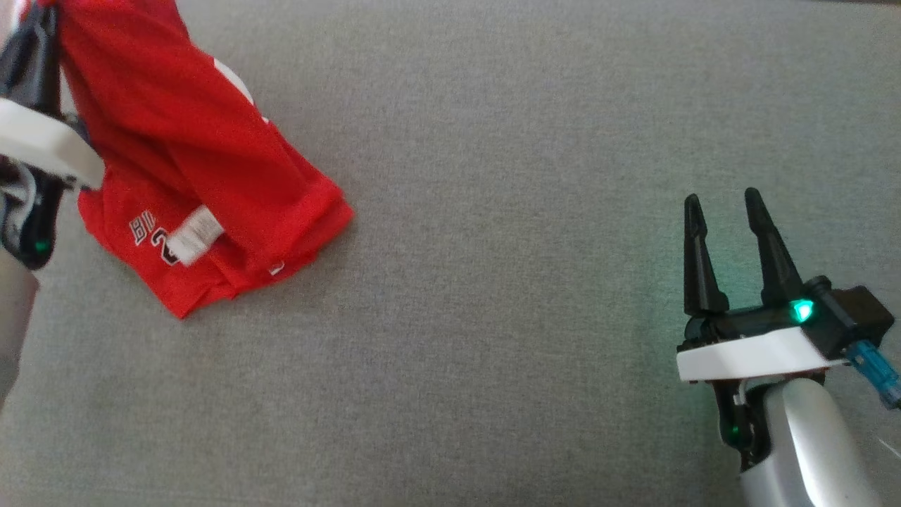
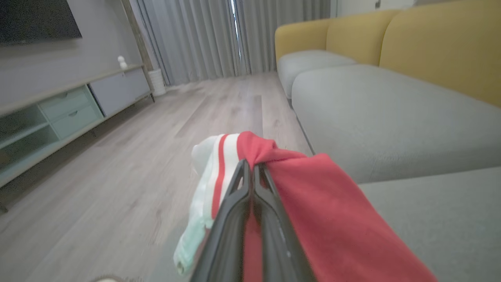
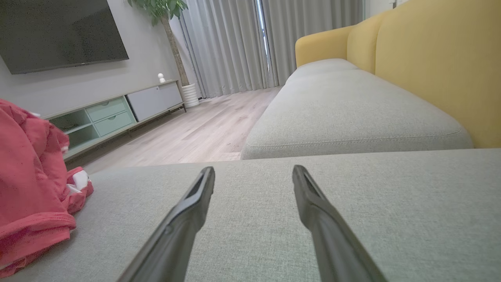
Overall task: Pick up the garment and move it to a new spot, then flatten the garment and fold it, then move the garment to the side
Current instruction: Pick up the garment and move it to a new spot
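Currently the main risk is loss of grip. The left hand [image 2: 250, 166] is closed on a small pinch of the garment [image 1: 190, 162], taken at a bunched edge beside the white and red trim [image 2: 219, 156] (only the finger ends appear to bite cloth). If the full weight comes onto that pinch during the carry, the fabric could slide out.

A 2nd risk is dragging. The upper part of the garment hangs from the hand, while the lower folds lie crumpled on the grey sofa cushion [image 1: 493, 211]. A sideways move at this height would probably pull them along and tangle them further.

A 3rd risk is the wooden floor [image 2: 156, 137], which the left wrist view shows just past the hand. A slip near the cushion's edge could send the garment over it.

Pose: the left arm is raised at the upper left of the head view. The right hand [image 1: 723, 198] sits low over the cushion at the lower right, well apart from the garment. Its 2 fingers are parted, point forward and hold nothing.
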Robot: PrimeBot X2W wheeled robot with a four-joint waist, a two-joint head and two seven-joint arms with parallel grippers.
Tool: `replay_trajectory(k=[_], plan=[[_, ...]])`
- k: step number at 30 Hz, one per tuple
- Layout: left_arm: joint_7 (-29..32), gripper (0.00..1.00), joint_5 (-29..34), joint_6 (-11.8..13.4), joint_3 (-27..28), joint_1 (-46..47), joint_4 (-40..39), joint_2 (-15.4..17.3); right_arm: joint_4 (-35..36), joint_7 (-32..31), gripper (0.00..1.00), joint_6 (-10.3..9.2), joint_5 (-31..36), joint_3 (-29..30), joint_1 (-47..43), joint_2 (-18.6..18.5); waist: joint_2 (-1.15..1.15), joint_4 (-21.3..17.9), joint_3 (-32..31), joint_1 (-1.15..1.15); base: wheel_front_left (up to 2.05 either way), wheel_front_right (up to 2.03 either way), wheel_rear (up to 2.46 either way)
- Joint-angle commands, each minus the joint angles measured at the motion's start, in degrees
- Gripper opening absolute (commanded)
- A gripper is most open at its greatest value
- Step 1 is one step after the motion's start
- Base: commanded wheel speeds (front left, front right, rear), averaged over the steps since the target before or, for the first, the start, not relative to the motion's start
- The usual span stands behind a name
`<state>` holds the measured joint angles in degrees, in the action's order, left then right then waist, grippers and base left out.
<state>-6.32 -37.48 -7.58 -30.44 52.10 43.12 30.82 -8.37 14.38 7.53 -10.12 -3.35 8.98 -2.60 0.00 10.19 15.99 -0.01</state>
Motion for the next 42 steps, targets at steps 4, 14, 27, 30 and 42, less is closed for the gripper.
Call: replay_trajectory(k=[4, 14, 27, 30, 42], plan=[[-3.42, 0.0, 0.6, 0.75, 2.96, 4.47, -5.24, 4.19, 1.13, 0.62, 1.0, -0.04, -1.19, -2.16, 0.01, -0.28, 0.0, -0.8, -2.63, 0.01, 0.0, 0.0, 0.0], [0.36, 0.0, 0.43, 4.51, 0.86, 1.83, -20.91, 1.75, 1.12, 0.62, 1.0, -0.04, -3.55, -3.84, -0.63, -0.28, 0.0, -4.98, -5.11, 0.01, 0.0, 0.0, 0.0], [4.0, 0.0, 0.32, 9.6, -4.16, 2.08, -30.49, -8.9, 3.91, 0.62, 1.0, -0.04, -7.36, -6.62, 2.13, -0.28, 0.0, -18.95, -2.98, 0.01, 0.0, 0.0, 0.0], [3.5, 0.0, 0.37, 10.09, -4.49, 2.93, -29.9, -10.67, 4.54, 0.62, 1.0, -0.04, -7.96, -6.7, 2.59, -0.28, 0.0, -20.81, -2.31, 0.01, 0.0, 0.0, 0.0], [-2.18, 1.0, 0.84, 10.93, -4.5, 1.2, -19.85, -12.06, 6.13, 0.62, 1.0, -0.04, -8.17, -3.81, 2.42, -0.28, 0.0, -19.51, -1.7, 0.01, 0.0, 0.0, 0.0]])
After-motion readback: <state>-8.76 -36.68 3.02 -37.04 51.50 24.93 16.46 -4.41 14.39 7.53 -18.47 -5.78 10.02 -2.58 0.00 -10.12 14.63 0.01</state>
